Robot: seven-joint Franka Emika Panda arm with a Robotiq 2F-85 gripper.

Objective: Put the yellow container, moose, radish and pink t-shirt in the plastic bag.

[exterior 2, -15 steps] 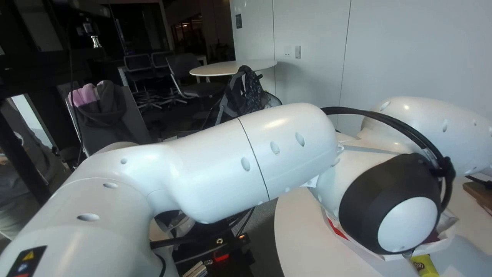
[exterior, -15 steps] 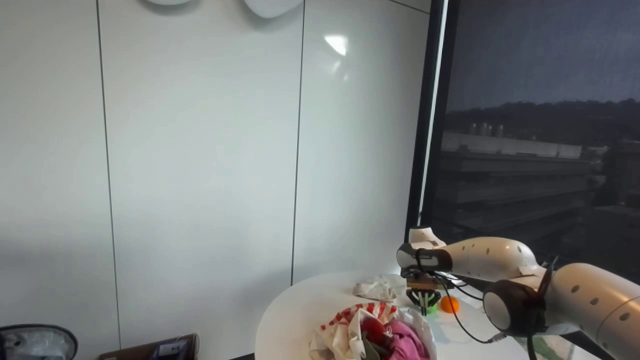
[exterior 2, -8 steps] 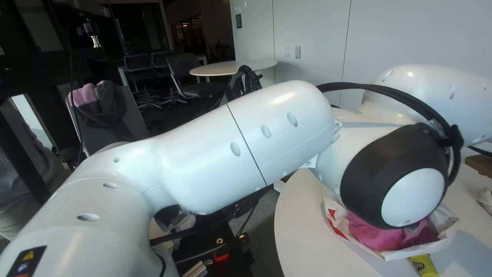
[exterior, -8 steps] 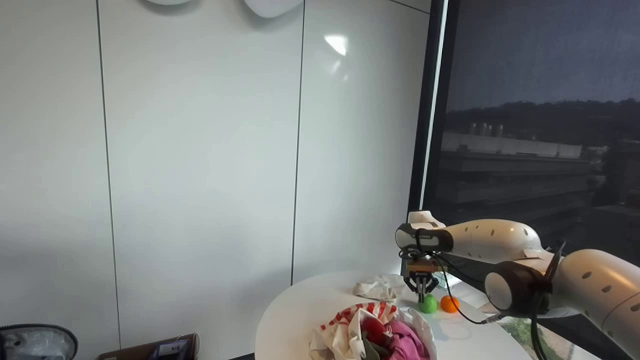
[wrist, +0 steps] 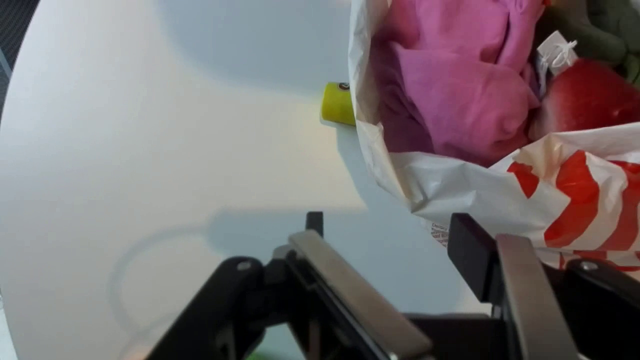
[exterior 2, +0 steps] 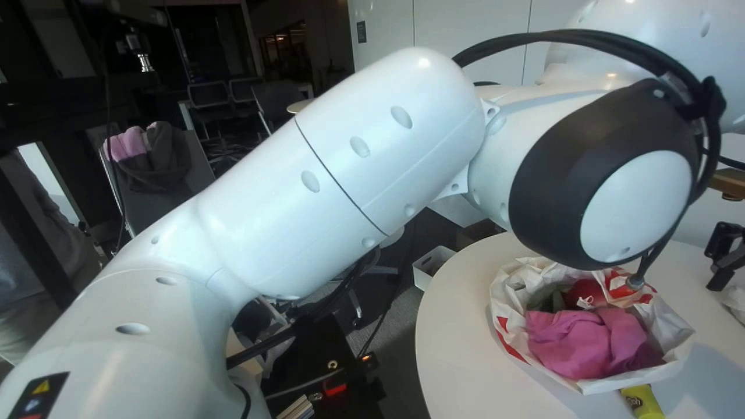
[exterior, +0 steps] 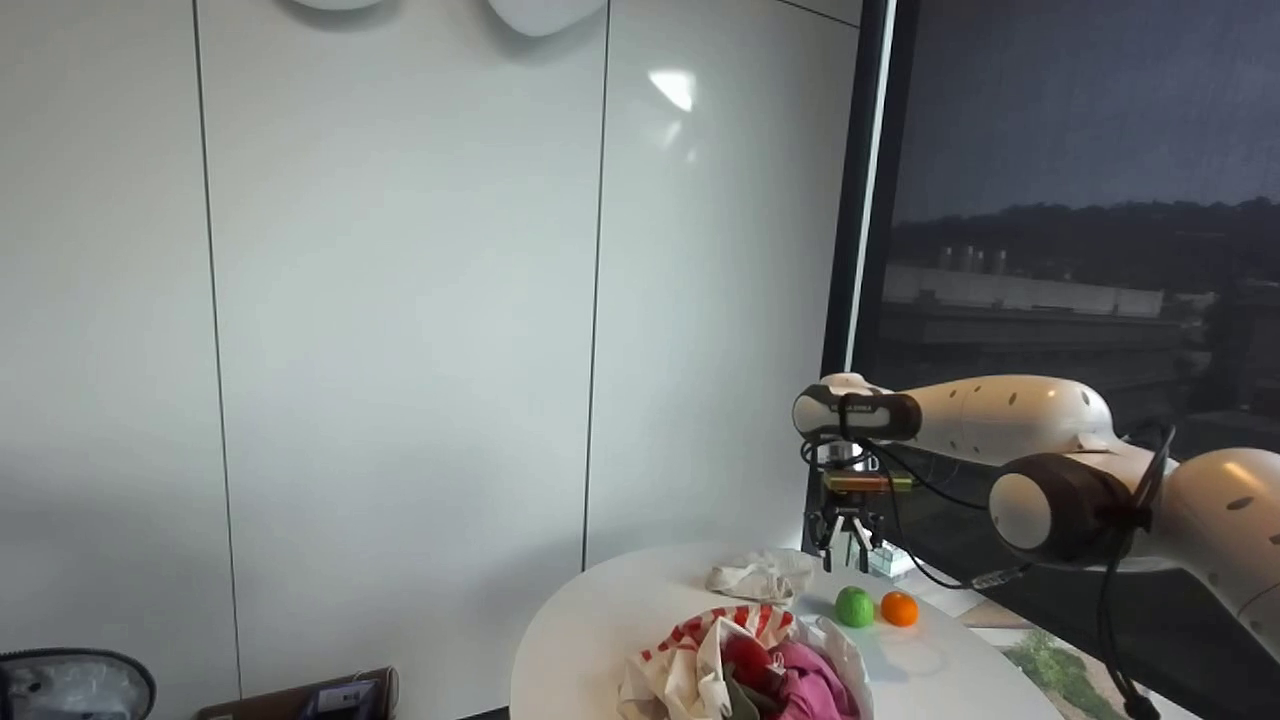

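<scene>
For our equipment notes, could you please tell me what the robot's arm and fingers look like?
The arm is glossy white and rounded, with a black joint cover bearing a white disc. Black cables run along it, and a black label shows a yellow triangle. The fingers are black with pale grey strips.

Crinkled, faintly glossy plastic bag [wrist: 465, 185], matt cloth t-shirt [wrist: 460, 95], smooth tabletop [wrist: 175, 150].

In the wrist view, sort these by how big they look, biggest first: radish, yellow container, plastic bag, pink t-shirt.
Going by what shows:
1. plastic bag, cut off by the picture's edge
2. pink t-shirt, cut off at the top
3. radish, cut off at the right
4. yellow container, partly behind the bag's rim
</scene>
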